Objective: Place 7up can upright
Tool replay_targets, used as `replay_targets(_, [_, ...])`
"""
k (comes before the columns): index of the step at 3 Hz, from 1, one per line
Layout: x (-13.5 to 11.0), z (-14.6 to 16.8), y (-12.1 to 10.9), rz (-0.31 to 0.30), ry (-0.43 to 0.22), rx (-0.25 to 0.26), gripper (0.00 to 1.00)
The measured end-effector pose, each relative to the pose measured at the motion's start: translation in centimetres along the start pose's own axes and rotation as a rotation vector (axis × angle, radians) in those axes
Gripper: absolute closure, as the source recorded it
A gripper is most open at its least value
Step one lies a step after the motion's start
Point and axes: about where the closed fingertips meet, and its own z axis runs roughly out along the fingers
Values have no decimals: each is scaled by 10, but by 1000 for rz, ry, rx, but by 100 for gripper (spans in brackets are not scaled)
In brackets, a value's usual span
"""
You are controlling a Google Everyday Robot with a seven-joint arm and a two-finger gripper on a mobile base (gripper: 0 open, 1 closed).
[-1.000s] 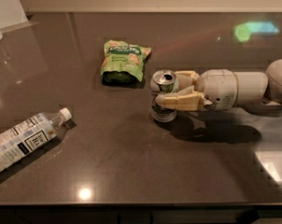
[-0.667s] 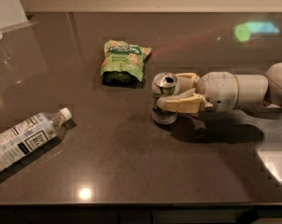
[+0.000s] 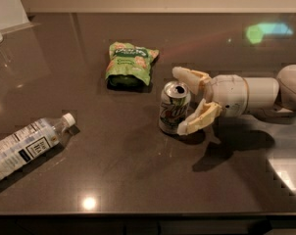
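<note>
The 7up can (image 3: 171, 112) stands upright on the dark table (image 3: 138, 180), silver with a green logo and its pull-tab top facing up. My gripper (image 3: 183, 102) reaches in from the right at can height. Its fingers are spread, one finger (image 3: 187, 75) behind the can and the other (image 3: 199, 119) in front of it. The can sits between them and neither finger presses on it. The gripper is open.
A green snack bag (image 3: 130, 63) lies behind and left of the can. A clear plastic water bottle (image 3: 28, 146) lies on its side at the left front. A pale wall panel (image 3: 6, 6) stands at the back left corner.
The fingers were closed on the can earlier and have now spread apart. The can stays upright on the table in about the same place.
</note>
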Motion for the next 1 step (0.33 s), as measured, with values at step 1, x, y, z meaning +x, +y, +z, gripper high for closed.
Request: replay_targets(1, [0,0,0,0,0,0,0])
